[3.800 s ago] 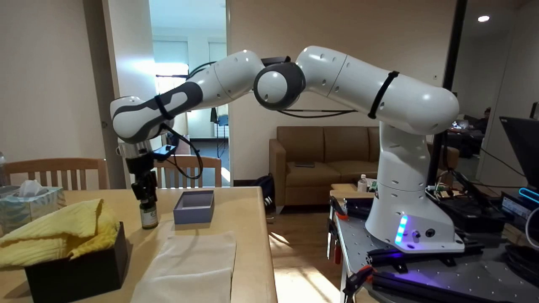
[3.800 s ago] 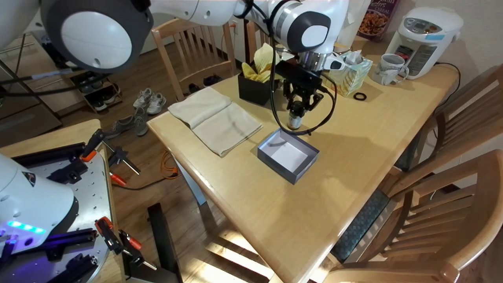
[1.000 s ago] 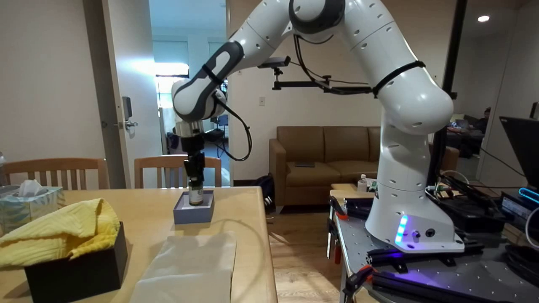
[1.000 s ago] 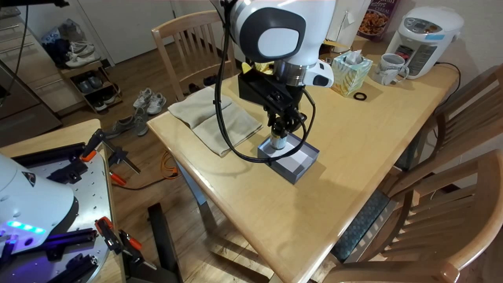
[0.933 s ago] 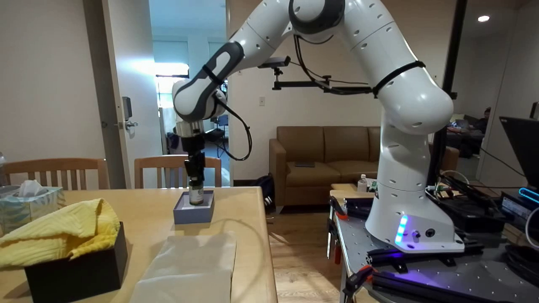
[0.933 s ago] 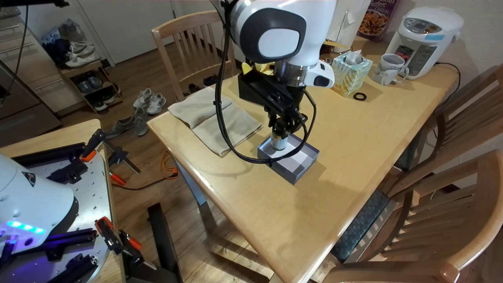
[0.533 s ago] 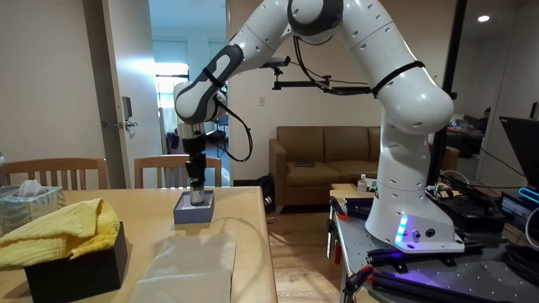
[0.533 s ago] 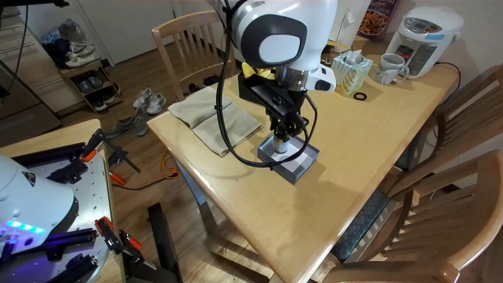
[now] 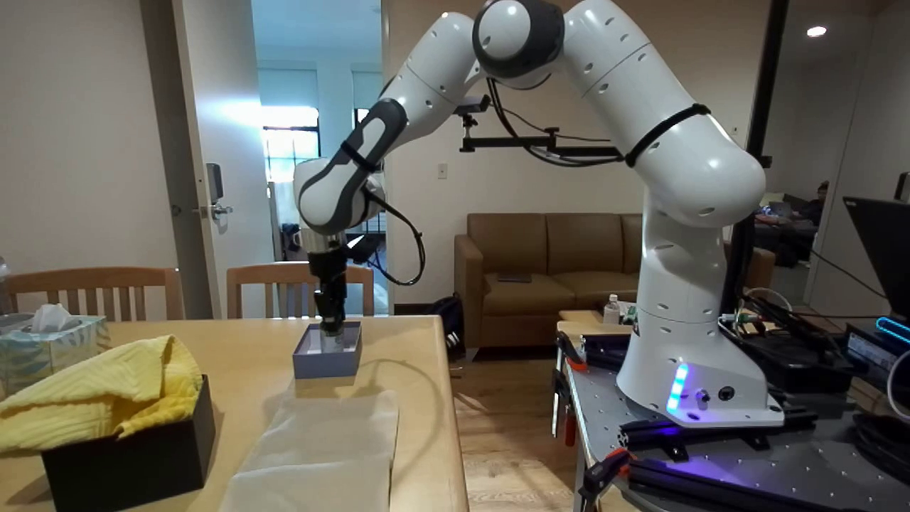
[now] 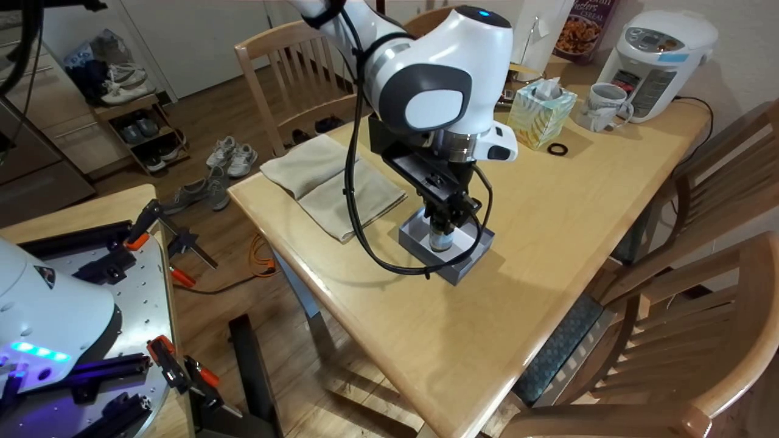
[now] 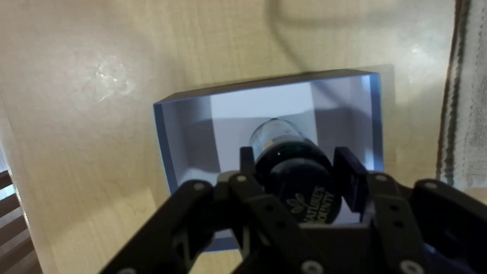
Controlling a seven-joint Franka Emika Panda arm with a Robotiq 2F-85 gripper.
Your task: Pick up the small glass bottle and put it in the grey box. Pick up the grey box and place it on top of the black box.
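- A light wooden table (image 10: 548,231) stands on a wood floor (image 10: 207,115).
- A tan cloth (image 10: 328,188) lies folded on the table.
- A yellow cloth (image 9: 106,391) is all bunched up.
- A tissue box (image 10: 538,118) has a white tissue (image 10: 548,89) poking up.
- A small black ring (image 10: 557,149) lies flat near the tissue box.
- A mug (image 10: 602,108) stands just beside a big white water pot (image 10: 663,67).
- A purple cereal box (image 10: 581,30) stands at the back.
- Wooden chairs (image 10: 754,304) stand around the table.
- A brown sofa (image 9: 505,245) has a flat dark thing (image 9: 514,278) on its seat.
- Shoes (image 10: 242,159) sit on the floor, and more on a little rack (image 10: 126,108).
- An orange cord (image 10: 268,263) curls on the floor.
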